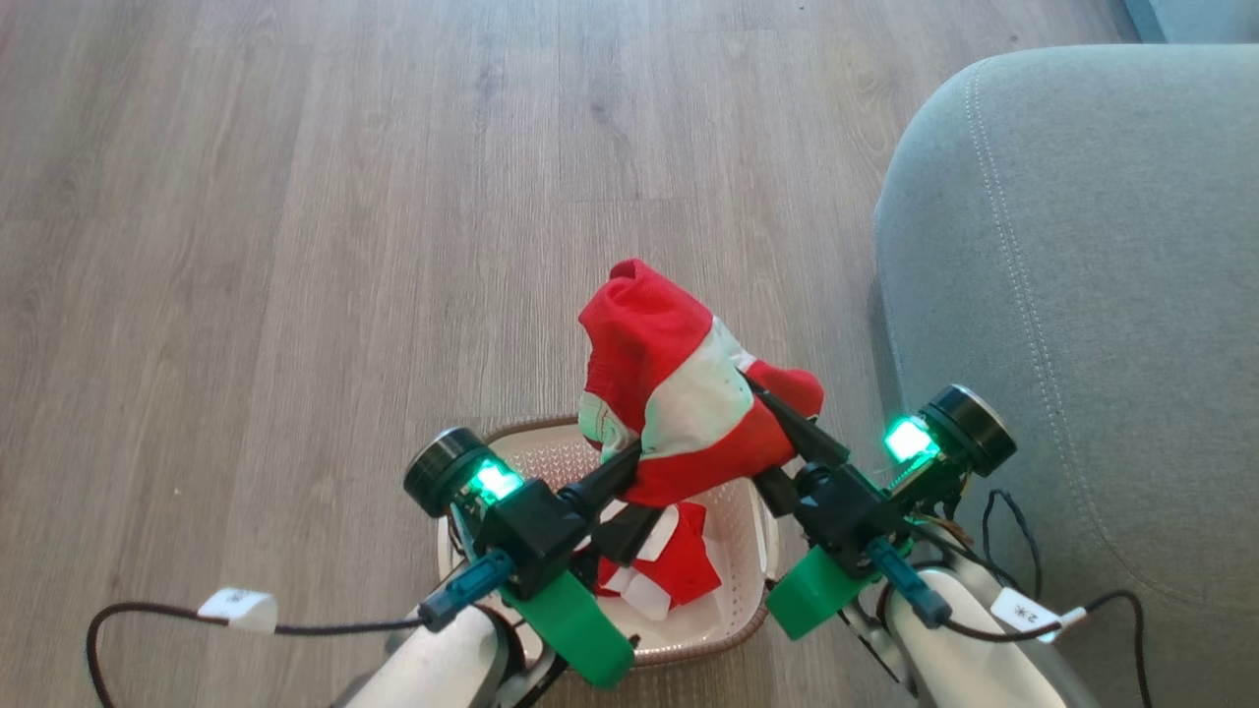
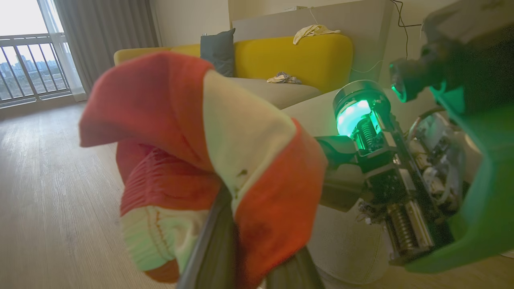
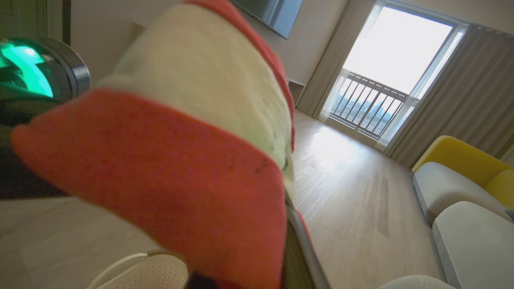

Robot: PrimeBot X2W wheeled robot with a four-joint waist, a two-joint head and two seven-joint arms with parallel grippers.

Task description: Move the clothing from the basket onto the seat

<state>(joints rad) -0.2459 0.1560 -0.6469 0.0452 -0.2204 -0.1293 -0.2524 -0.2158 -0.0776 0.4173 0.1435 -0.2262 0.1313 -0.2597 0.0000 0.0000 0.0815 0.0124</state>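
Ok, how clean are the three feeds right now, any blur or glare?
Head view: sharp and evenly lit, the lifted garment crisp, green lights blooming. Left wrist view: garment close and soft, window blown out. Right wrist view: garment blurred up close, bright glare on the floor.

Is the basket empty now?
No: a second garment lies in the basket, beneath the lifted garment.

Pale wood-plank floor point(image 1: 295, 197); daylight floods through a railed balcony window point(image 3: 385, 60), grey curtains point(image 3: 461, 100) alongside, yellow sofa back point(image 2: 293, 60) beyond.
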